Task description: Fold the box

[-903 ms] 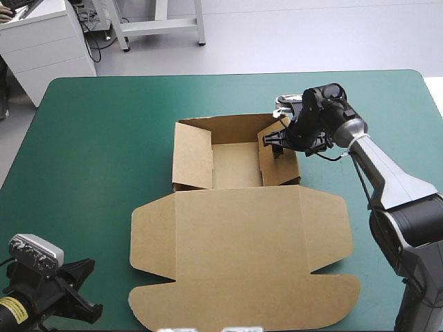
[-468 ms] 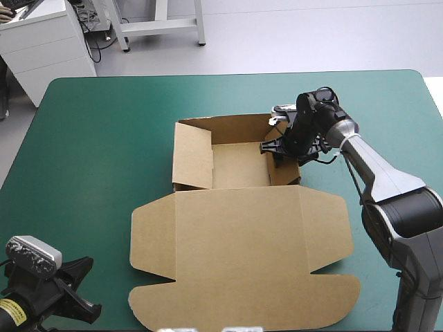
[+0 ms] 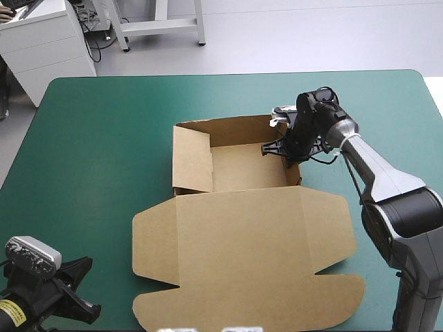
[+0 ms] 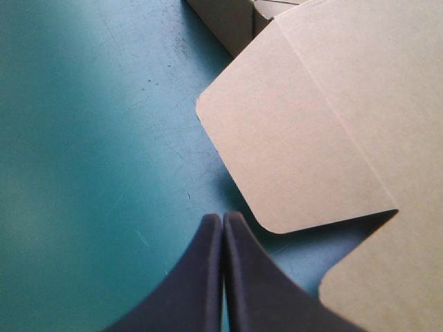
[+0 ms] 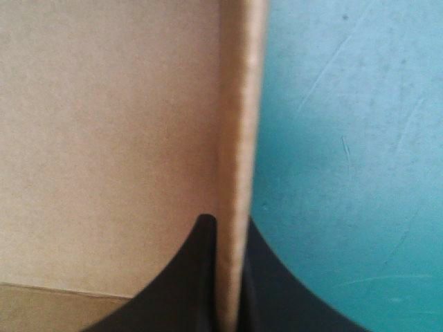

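Note:
The brown box (image 3: 242, 242) lies mid-table as an open tray at the back, with its lid flat toward the near edge. My right gripper (image 3: 282, 148) reaches down over the tray's right wall (image 3: 295, 169). In the right wrist view that wall's edge (image 5: 239, 138) runs straight between the black fingers, and the gripper (image 5: 228, 225) is shut on it. The left wall (image 3: 192, 160) leans inward over the tray floor. My left gripper (image 3: 86, 312) hovers at the table's near-left corner. It (image 4: 223, 220) is shut and empty, just short of the lid's rounded left flap (image 4: 297, 152).
Bare teal-green cover (image 3: 97, 152) stretches left of the box and along the far edge. Outside the tray's right wall the cover (image 5: 346, 138) is bare too. A white cabinet (image 3: 48, 48) stands off the table's far-left corner.
The right gripper went from open to shut on the tray's right wall, which now stands upright instead of folded inward. The lid's front edge shifted slightly. The left arm stayed put.

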{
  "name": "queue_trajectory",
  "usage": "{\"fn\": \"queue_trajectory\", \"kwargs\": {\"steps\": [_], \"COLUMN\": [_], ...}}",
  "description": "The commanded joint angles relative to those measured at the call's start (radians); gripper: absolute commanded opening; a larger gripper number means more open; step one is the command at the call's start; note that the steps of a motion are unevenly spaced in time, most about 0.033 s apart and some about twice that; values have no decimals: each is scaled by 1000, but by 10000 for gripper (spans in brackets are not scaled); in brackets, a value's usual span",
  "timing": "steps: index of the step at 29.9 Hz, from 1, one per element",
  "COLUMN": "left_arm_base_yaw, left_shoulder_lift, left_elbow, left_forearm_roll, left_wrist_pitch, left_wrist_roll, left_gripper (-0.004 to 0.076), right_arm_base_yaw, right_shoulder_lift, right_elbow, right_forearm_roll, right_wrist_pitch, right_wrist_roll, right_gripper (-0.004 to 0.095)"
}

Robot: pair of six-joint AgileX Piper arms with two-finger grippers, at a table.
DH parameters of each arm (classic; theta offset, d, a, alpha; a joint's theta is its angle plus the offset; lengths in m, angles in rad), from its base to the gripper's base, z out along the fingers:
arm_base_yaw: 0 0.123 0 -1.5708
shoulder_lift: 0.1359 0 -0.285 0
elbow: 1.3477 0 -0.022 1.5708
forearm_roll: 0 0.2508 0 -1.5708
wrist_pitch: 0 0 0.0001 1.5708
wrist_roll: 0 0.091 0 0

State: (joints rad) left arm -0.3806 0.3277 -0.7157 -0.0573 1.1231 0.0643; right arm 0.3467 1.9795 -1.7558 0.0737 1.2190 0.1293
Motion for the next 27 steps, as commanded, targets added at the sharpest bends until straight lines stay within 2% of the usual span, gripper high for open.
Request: {"fn": "queue_trajectory", "kwargs": {"steps": [1, 7, 11, 19, 27], "left_arm_base_yaw": [-1, -1, -1, -1, -1], "left_shoulder_lift": [14, 14, 14, 14, 14], "left_elbow": [-22, -22, -22, -22, -22], "left_forearm_roll": [-3, -3, -13, -11, -13], "left_wrist_pitch": [-64, -58, -45, -98, -90], "left_wrist_roll": [-1, -3, -8, -10, -10], "left_gripper": [-30, -32, -32, -32, -32], "right_arm_base_yaw": [-22, -161, -309, -587, -772], "right_shoulder_lift": [-59, -78, -91, -72, -31], "right_elbow": [-85, -247, -319, -326, -326], "right_forearm_roll": [-32, -80, -74, -74, -82], "right_wrist_pitch": [28, 28, 28, 28, 21], "right_wrist_roll": [-63, -82, -86, -95, -161], "right_gripper": [-23, -23, -23, -23, -23]}}
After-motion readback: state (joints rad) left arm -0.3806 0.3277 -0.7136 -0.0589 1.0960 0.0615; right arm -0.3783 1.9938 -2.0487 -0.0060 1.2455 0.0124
